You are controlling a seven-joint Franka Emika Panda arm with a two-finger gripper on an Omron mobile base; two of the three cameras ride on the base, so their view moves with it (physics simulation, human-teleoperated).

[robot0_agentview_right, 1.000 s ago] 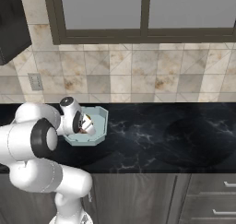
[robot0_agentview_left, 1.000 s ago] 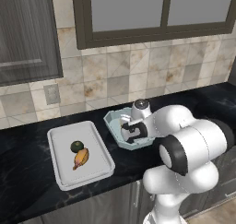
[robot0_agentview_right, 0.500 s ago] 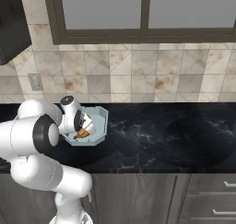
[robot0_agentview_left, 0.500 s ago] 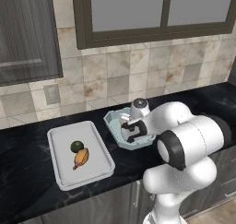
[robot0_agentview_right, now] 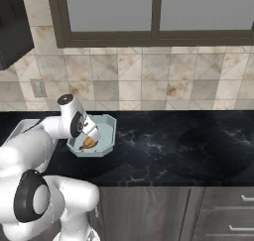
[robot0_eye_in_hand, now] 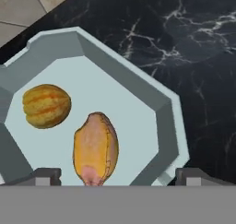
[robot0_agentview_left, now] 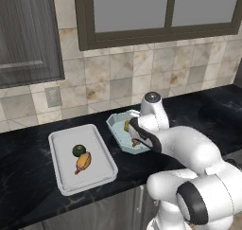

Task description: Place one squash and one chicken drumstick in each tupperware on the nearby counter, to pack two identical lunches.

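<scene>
In the hand view the pale-blue octagonal tupperware holds a yellow-orange squash and an orange-brown chicken drumstick, side by side. My gripper hovers just above them, open. Its fingertips stand wide apart, clear of the drumstick. The right base view shows the gripper over the same tupperware, with the drumstick lying in it. In the left base view the white rectangular tupperware holds a dark green squash and a second drumstick. My arm partly hides the pale-blue tupperware there.
Both containers rest on the black marbled counter, which runs on to the right. A tiled wall with a window above rises close behind them. Dark cabinet doors sit below the counter's front edge.
A second ago the hand was low in the pale-blue tupperware. Now the drumstick lies free there and the hand has lifted slightly with its fingers apart.
</scene>
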